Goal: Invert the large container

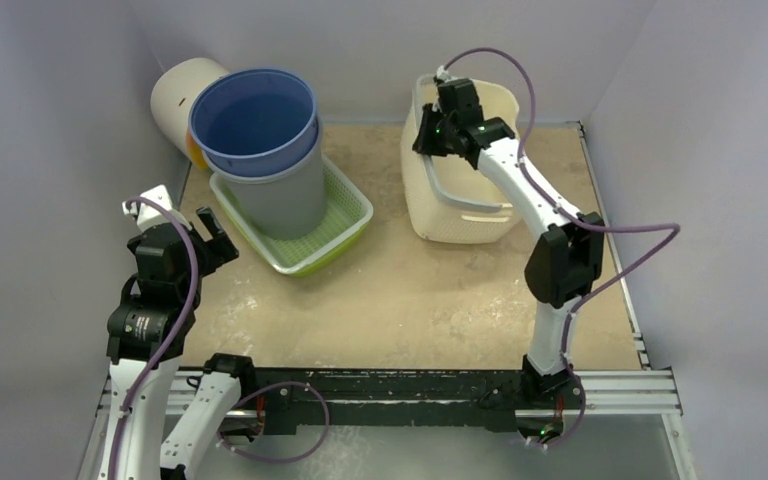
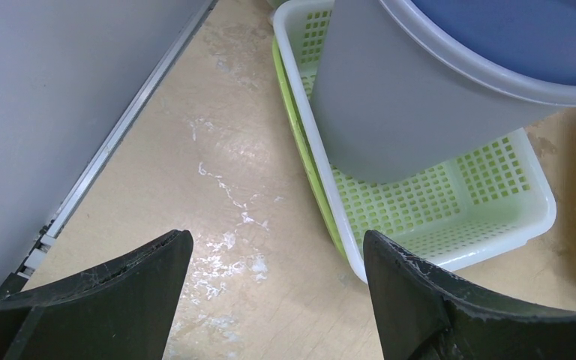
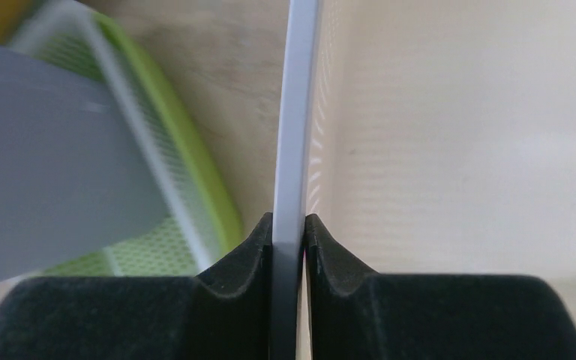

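The large container (image 1: 460,195) is a cream plastic basket at the back right of the table, standing upright. My right gripper (image 1: 430,135) is shut on its pale rim at the upper left side. In the right wrist view the thin rim (image 3: 294,112) runs straight up between my closed gripper (image 3: 289,225), with the cream wall (image 3: 457,135) to its right. My left gripper (image 1: 215,235) is open and empty at the left, high over the table. In its own view the left gripper (image 2: 277,247) hangs over bare tabletop.
A grey bucket (image 1: 280,190) with a blue bucket (image 1: 255,115) nested in it stands in a green and white mesh tray (image 1: 345,225) at the back left. A white cylinder (image 1: 180,95) lies behind it. Grey walls close in the left, back and right.
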